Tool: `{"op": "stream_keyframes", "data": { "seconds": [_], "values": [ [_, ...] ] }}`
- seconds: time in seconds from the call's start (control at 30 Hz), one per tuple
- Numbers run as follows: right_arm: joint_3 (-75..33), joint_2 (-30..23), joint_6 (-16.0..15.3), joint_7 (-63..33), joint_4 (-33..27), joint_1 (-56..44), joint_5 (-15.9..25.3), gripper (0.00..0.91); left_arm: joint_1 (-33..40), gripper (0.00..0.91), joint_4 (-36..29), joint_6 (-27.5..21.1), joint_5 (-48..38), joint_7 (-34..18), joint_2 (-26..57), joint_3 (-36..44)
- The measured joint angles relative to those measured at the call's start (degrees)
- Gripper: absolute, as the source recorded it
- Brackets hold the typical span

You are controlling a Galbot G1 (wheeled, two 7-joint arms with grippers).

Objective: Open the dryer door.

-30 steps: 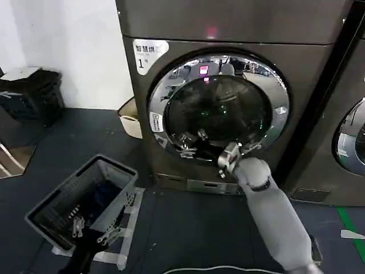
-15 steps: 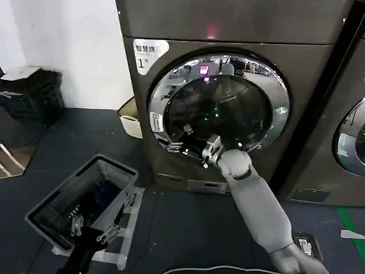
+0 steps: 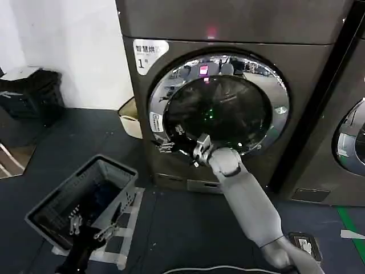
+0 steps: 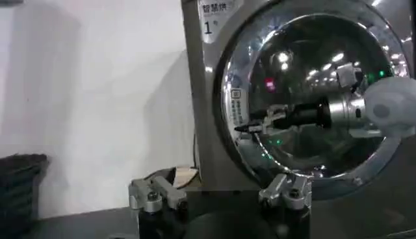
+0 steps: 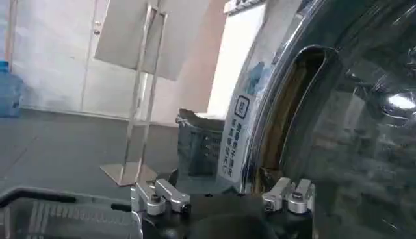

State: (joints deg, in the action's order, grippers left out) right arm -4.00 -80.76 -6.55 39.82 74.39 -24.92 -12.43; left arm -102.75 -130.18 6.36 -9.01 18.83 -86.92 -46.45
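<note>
**Right gripper shifted left along the door rim**

The right gripper (image 3: pixel 171 138) has been carried leftward across the dryer door (image 3: pixel 219 111), which is seen closed. Its fingers are wide open by the chrome rim's lower left, near the white sticker (image 3: pixel 156 121); nothing is held. The left gripper (image 3: pixel 91 231) is parked low over the laundry basket (image 3: pixel 43 206), parted.

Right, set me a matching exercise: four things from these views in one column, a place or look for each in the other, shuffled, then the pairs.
Things:
1. dryer door
2. right claw
3. left claw
4. laundry basket

Place or look:
A. low, over the basket's near end
B. chrome rim, dark glass centre
C. on the floor, left of the dryer
D. at the door's left rim, near the white sticker

Pairs: 1-B, 2-D, 3-A, 4-C
</note>
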Motion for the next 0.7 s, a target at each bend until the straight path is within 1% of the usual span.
{"op": "stream_keyframes", "data": {
  "seconds": [0.1, 0.2, 0.33, 0.43, 0.53, 0.57, 0.7],
  "values": [
    [-0.01, 0.59, -0.01, 1.8, 0.55, -0.35, -0.56, 0.907, 0.47, 0.907, -0.03, -0.8, -2.49, -0.16, 0.55, -0.6],
    [0.1, 1.17, 0.0, 3.64, 1.17, -0.76, -0.75, 0.907, 1.27, 0.907, 0.51, -0.51, -3.68, -0.16, 1.14, -1.35],
    [0.29, 2.6, -0.16, 6.44, 2.67, -1.65, -3.61, 0.907, 1.79, 0.907, 1.14, -1.67, -7.31, -0.26, 3.25, -2.48],
    [0.06, 3.87, -0.58, 7.89, 4.17, -2.27, -5.96, 0.907, 2.94, 0.907, 2.09, -3.2, -11.02, -2.11, 6.64, -3.8],
    [-0.29, 5.22, -0.76, 10.13, 5.7, -3.06, -8.04, 0.907, 4.84, 0.907, 3.31, -3.95, -14.81, -5.15, 10.69, -4.65],
    [-0.42, 5.79, -0.75, 11.1, 6.28, -3.43, -8.14, 0.907, 5.18, 0.907, 3.67, -4.55, -16.68, -6.16, 12.07, -4.46],
    [-1.14, 7.87, -0.66, 13.65, 8.47, -5.15, -8.18, 0.907, 6.89, 0.907, 4.63, -6.64, -23.57, -6.29, 18.54, -3.24]
  ]
}}
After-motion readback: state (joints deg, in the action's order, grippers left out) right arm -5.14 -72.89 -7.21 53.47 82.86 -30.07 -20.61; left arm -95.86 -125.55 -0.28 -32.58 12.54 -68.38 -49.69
